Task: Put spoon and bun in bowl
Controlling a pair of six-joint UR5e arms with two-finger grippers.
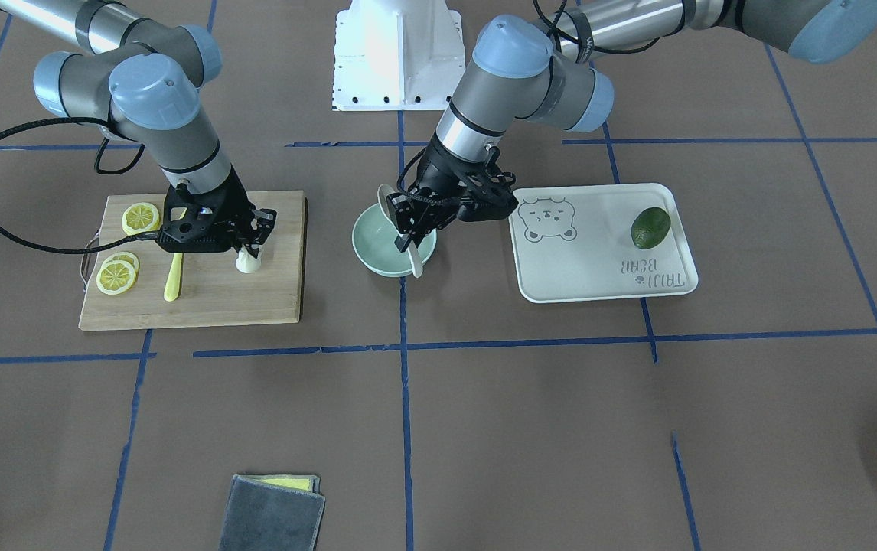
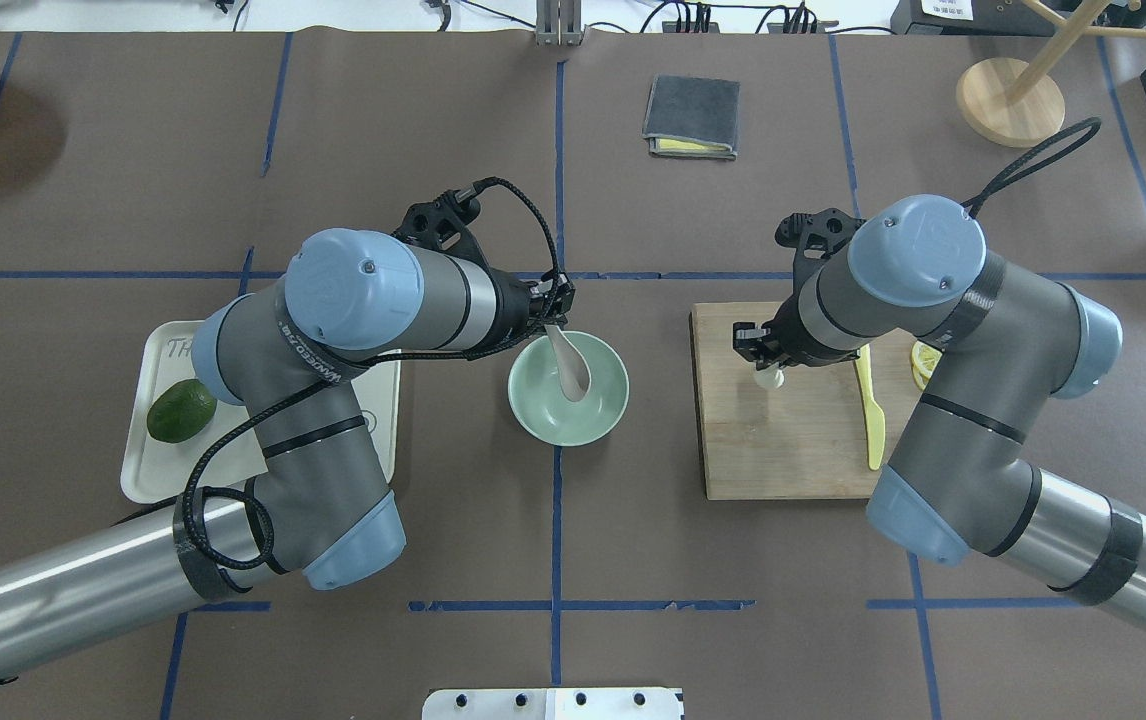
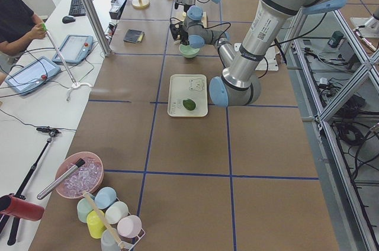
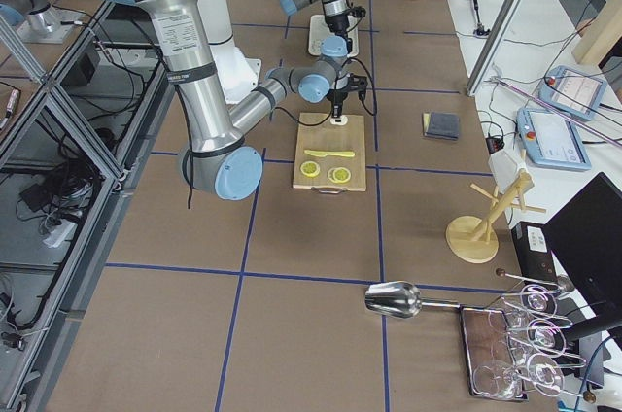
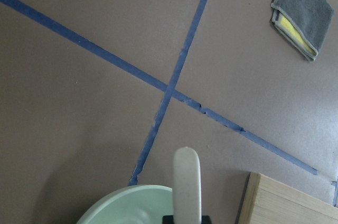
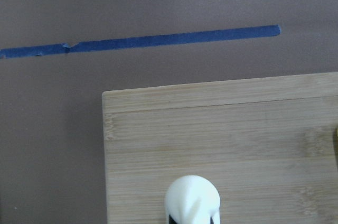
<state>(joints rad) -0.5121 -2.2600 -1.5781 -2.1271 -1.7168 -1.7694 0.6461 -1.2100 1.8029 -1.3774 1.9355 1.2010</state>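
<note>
Treat the spoon's release as the step in hand. See the left gripper (image 1: 405, 239) pinched shut on the spoon (image 2: 571, 370), with the free end sticking out above the rim of the mint-green bowl (image 2: 605, 405). Lower a little, open wide, then lift straight up, keeping off the bowl rim under the wrist and the bear-print tray (image 1: 599, 268) beside it.

See the right gripper (image 1: 253, 246) closing around the steamed bun (image 1: 249, 265), seated on the cutting board (image 1: 255, 306) directly beneath. Squeeze gently, since likely soft, and lift before travelling. Mind the yellow knife (image 1: 173, 279) and lemon slices (image 1: 117, 275) on that gripper's outer side, away from the bowl. Carry over the brown table (image 1: 327, 252) between board and bowl only after the left arm leaves.
</note>
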